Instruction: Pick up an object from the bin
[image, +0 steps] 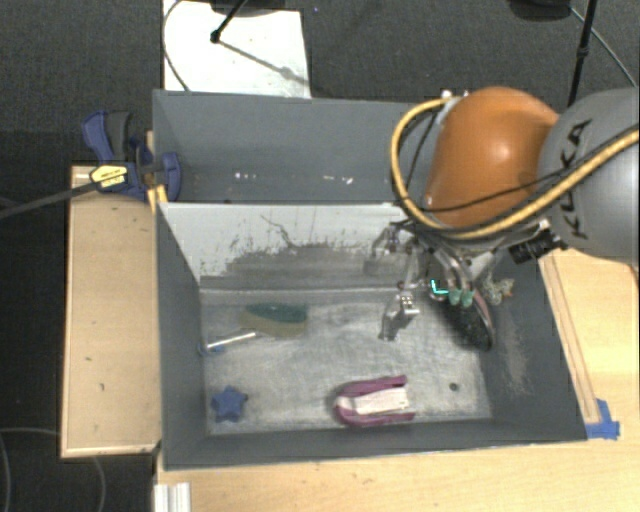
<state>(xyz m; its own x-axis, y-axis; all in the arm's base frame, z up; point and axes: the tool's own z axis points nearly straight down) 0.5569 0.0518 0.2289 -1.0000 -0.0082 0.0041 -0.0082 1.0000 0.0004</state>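
Just toward the front of the bin from the gripper (425, 318), and apart from it, a purple and white object (373, 402) lies on its side close against the front wall, right of the middle. It is long and rounded, with a purple shell curving over a white inner part. The gripper hangs low in the bin's right half under the arm's orange cover (490, 150) and looped yellow cable (405, 135); whether it is released or clenched cannot be told, and nothing can be seen held in it. A flat teal piece (275, 315) lies well to its left, with a short pale stick (230, 341) just beyond it and a small blue star-shaped piece (228, 403) in the front left corner. The bin (300, 250) is grey metal, its floor scuffed and scratched pale. Dark floor (60, 60) surrounds the setup.
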